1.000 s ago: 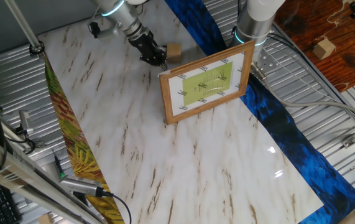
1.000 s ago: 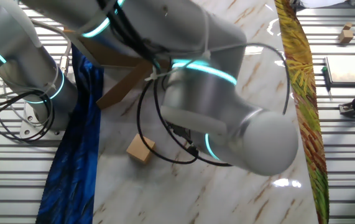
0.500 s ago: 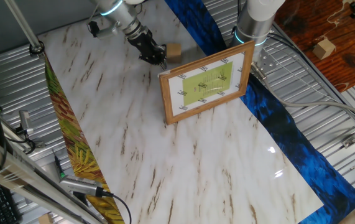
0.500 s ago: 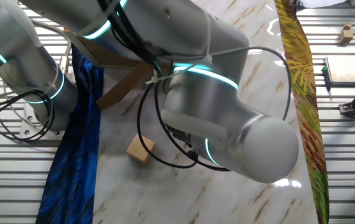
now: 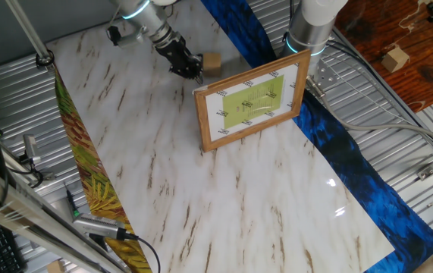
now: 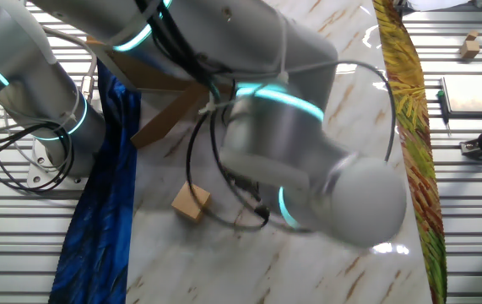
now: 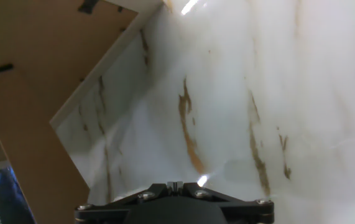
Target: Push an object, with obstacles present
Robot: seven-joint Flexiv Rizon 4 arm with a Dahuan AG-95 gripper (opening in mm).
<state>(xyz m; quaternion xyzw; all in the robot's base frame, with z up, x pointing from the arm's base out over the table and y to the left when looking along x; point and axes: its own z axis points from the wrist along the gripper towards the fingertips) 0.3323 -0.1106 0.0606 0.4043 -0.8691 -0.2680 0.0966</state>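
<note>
The block [image 5: 211, 62] sits on the marble table [image 5: 224, 197] near its edge, close to the blue cloth [image 5: 352, 167] that runs along that side; in the other fixed view the block [image 6: 191, 203] lies on the marble just beside the same cloth [image 6: 97, 219]. The gripper [image 5: 196, 75] is down at the tabletop just beside the block, on the side away from the cloth; whether it touches the block cannot be told. Its fingers are too small and dark in one fixed view, hidden behind the arm [image 6: 308, 169] in the other, but in sight at the bottom of the hand view, where the claw is together. A picture frame [image 5: 252, 98] stands upright on the table near the block, its green print facing away from it; its brown back [image 7: 28, 93] with a prop fills the upper left of the hand view. A leaf-patterned cloth [image 5: 80, 152] lines the table's opposite edge.
</note>
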